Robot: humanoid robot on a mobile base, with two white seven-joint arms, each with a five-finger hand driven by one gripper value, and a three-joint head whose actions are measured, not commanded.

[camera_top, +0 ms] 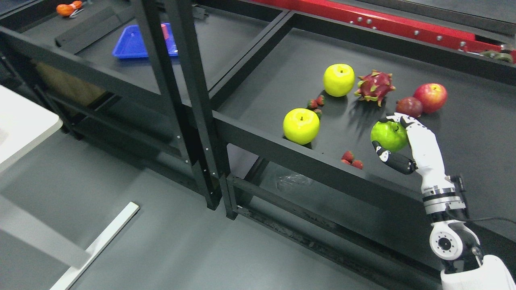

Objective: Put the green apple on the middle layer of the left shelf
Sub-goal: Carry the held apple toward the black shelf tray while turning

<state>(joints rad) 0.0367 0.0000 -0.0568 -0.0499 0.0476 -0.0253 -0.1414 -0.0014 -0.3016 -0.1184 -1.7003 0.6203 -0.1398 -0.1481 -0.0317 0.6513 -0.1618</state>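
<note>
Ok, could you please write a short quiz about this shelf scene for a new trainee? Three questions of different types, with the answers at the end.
1. True or false: the right hand is closed around the green apple.
2. How many yellow apples lie on the shelf board?
3. Which fruit lies next to the far yellow apple? A) dragon fruit B) red apple C) strawberry pair at the front edge

Key
1. True. The fingers wrap the apple from above and below.
2. Two; the near one lies by the front rail.
3. A, the dragon fruit. The red apple lies further right.
</note>
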